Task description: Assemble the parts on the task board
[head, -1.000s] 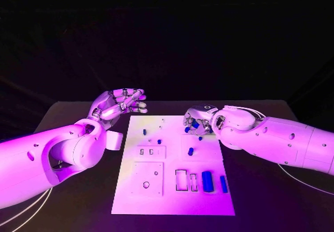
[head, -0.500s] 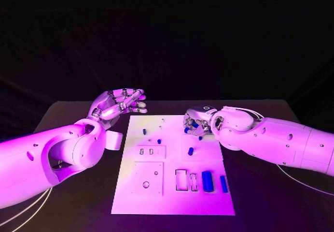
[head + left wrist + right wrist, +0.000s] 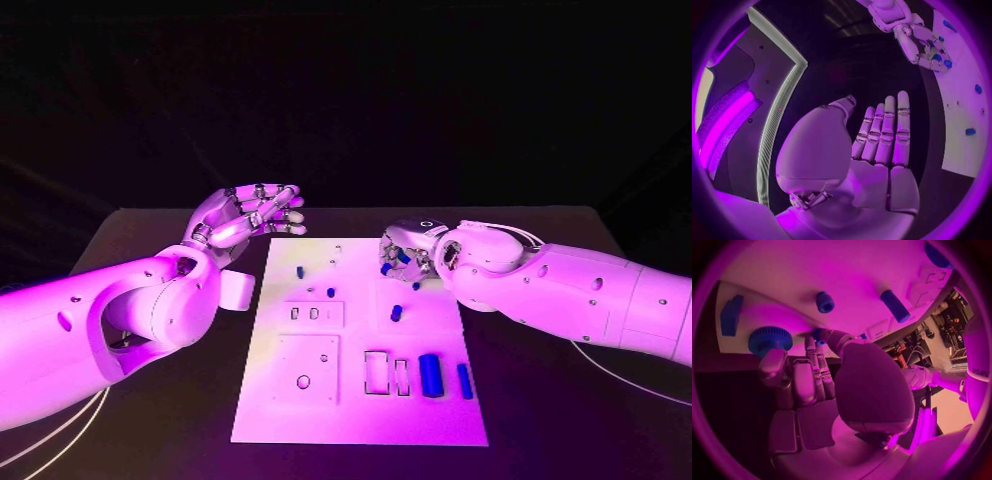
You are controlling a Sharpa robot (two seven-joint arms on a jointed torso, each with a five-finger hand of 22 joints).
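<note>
While no writing is legible, the right robot hand [image 3: 408,250] touches the task board [image 3: 361,420].

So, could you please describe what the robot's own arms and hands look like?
Both arms are bulky, smooth, rounded white shells with small dark round holes. The left arm and right arm each end in a silvery metal hand: the left hand and the right hand have segmented fingers with visible mechanical links. Thin pale cables trail beside the arms.
</note>
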